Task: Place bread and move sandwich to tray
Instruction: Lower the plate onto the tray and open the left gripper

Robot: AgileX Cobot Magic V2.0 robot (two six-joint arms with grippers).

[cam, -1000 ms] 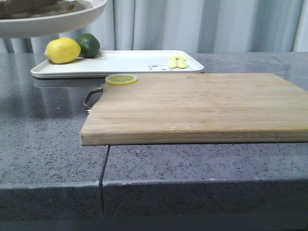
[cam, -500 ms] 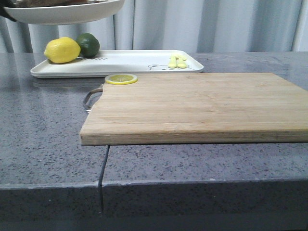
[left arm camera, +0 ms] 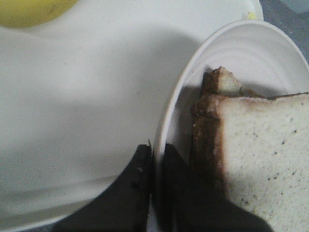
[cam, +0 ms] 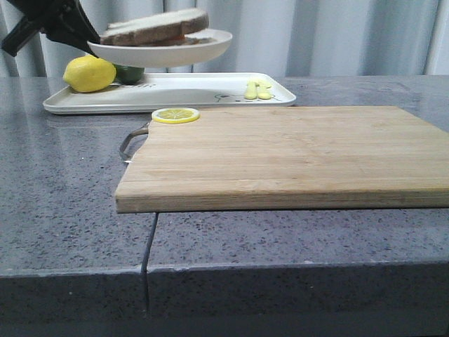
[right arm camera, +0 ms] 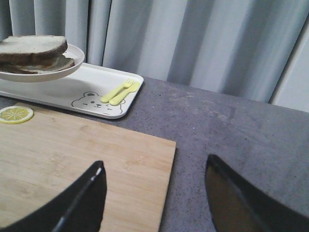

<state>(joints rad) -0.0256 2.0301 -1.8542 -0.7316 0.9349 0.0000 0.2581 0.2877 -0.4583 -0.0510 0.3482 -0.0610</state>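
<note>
Front view: left gripper [cam: 90,43] is holding the plate [cam: 168,55] with the sandwich [cam: 156,28] in the air above the tray [cam: 175,91]. Left wrist view: fingers [left arm camera: 140,169] are pinching the plate rim. Right wrist view: right gripper [right arm camera: 154,193] is hanging with fingers spread, empty, over the cutting board [right arm camera: 72,154]; bear drawing on tray, no legible text.

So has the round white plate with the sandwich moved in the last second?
Yes. The round white plate has come down and rightward, now hanging above the rectangular white tray.
</note>
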